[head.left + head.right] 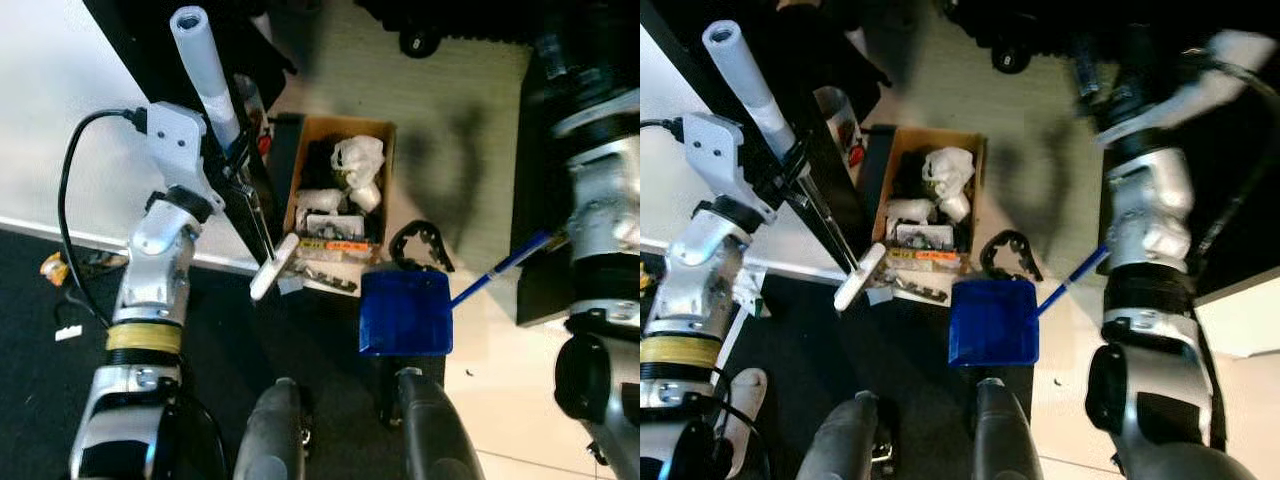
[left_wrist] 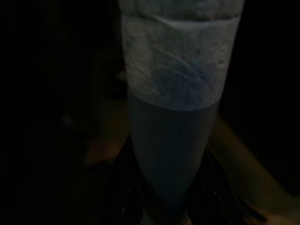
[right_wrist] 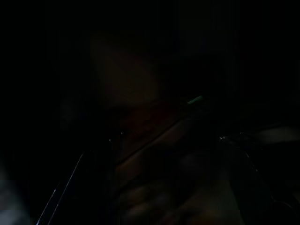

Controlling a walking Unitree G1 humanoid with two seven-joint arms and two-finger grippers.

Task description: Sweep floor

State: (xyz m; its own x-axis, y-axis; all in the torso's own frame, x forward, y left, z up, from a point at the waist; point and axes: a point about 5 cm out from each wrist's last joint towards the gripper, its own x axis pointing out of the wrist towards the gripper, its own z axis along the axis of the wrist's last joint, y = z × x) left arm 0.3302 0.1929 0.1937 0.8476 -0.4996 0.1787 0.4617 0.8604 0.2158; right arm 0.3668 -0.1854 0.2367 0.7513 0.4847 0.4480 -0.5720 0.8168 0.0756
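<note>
My left gripper (image 1: 232, 150) is shut on the pale grey handle of a broom (image 1: 205, 70). The shaft slants down to the white broom head (image 1: 274, 270), which rests on the floor by a cardboard box. In the left wrist view the broom handle (image 2: 171, 117) runs close along the fingers. A blue dustpan (image 1: 405, 312) lies on the floor just ahead of my feet. Its thin blue handle (image 1: 500, 268) rises toward my right arm (image 1: 1150, 220). The right wrist view is too dark to read.
An open cardboard box (image 1: 375, 128) holds white and black rubbish. A black curved piece (image 1: 420, 245) and a strip of small debris (image 1: 325, 280) lie beside it. A white panel (image 1: 60, 120) stands on the left, a black mat (image 1: 300, 350) lies underfoot, and a dark cabinet (image 1: 535, 180) stands on the right.
</note>
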